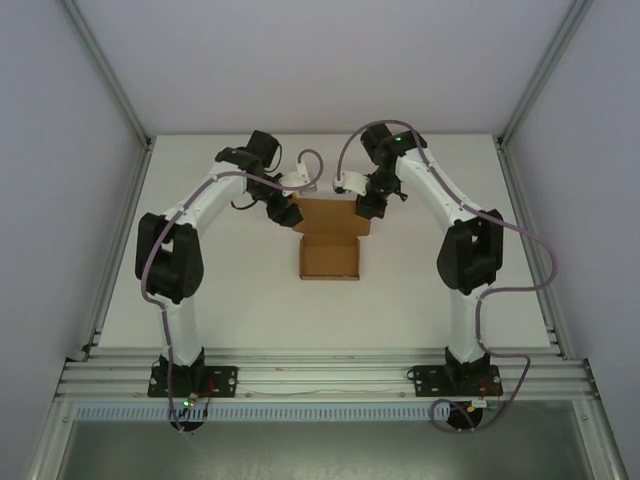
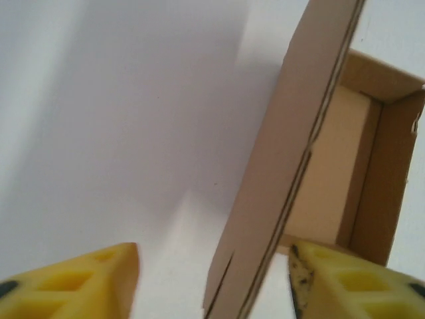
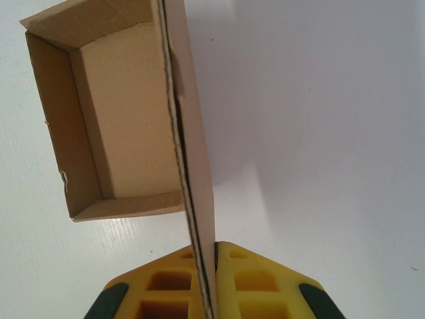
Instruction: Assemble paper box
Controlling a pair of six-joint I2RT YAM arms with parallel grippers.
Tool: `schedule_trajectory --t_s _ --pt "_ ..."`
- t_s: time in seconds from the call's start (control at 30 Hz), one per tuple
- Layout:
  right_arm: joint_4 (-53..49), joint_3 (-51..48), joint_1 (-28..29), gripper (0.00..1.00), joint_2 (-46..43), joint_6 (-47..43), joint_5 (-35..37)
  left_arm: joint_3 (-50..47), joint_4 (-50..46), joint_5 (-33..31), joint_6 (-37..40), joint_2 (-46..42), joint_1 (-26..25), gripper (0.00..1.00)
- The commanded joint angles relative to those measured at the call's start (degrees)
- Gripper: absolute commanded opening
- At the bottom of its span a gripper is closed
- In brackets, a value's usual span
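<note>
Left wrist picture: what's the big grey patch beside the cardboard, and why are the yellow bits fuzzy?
Left wrist view: a soft shadow the paper box casts on the table; the yellow fingers look soft, likely too near the lens. Right wrist view: a similar shadow right of the raised panel. Top external view: even light, no glare.

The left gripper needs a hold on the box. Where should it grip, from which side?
Probably the raised lid, edge-on from its left end: the thin panel stands between the left gripper's spread fingers, one flat face toward each.
</note>
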Motion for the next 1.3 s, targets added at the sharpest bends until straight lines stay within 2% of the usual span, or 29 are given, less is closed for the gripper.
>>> schedule_trajectory --t_s 0.0,0.03,0.07,0.1,0.27,0.4,0.47,0.67,0.73,0.8,0.87,1.07,1.17,1.27 --pt "-0.8 1.0 -0.1 0.0 0.1 2.5 0.4 2.0 -1.2 -1.6 -1.0 1.4 -1.0 0.28" --pt "0.4 0.8 -0.1 0.0 0.0 4.4 1.5 2.7 -1.3 -2.7 -1.8 1.8 -1.1 0.18" --pt "1.8 0.7 -0.1 0.0 -0.1 6.4 2.4 3.1 -1.4 -4.2 -2.6 2.0 -1.2 0.02" --pt "2.6 0.7 -0.1 0.0 -0.2 8.0 3.1 3.0 -0.6 -6.4 -4.3 2.0 -1.4 0.0" --pt "7.2 0.0 -0.4 0.02 -1.1 17.9 4.5 0.8 6.6 -16.2 -13.8 0.9 -2.6 0.0" --pt "15.4 -2.2 -0.4 0.02 -2.4 35.6 12.0 0.0 10.6 -20.7 -21.7 -0.6 -3.5 0.0" --pt "17.9 -3.7 -0.2 0.03 -3.5 42.0 12.7 -0.1 12.5 -22.7 -27.4 -1.3 -4.2 0.0" --pt "29.1 -12.0 1.5 0.05 -9.1 59.3 16.8 -0.8 15.4 -24.6 -46.5 -2.0 -7.0 0.0" --pt "33.1 -14.6 2.1 0.05 -10.5 65.4 17.0 -4.1 19.9 -23.7 -53.3 -3.5 -7.1 0.0" --pt "36.3 -16.5 2.7 0.06 -11.3 68.1 16.1 -7.3 24.7 -25.1 -59.5 -4.8 -7.1 0.0" --pt "36.6 -16.2 3.4 0.06 -11.1 69.4 16.2 -7.4 25.5 -26.6 -65.1 -5.0 -7.0 0.0" --pt "35.7 -14.0 4.2 0.05 -10.4 76.9 20.0 -10.1 30.6 -19.9 -76.8 -6.3 -7.2 0.0" --pt "38.4 -15.5 5.5 0.07 -10.9 80.0 21.2 -10.5 31.9 -19.9 -80.8 -6.5 -7.2 0.0" --pt "39.5 -14.8 5.9 0.07 -9.4 82.6 20.1 -7.0 30.5 -19.6 -83.4 -4.2 -7.3 0.0"
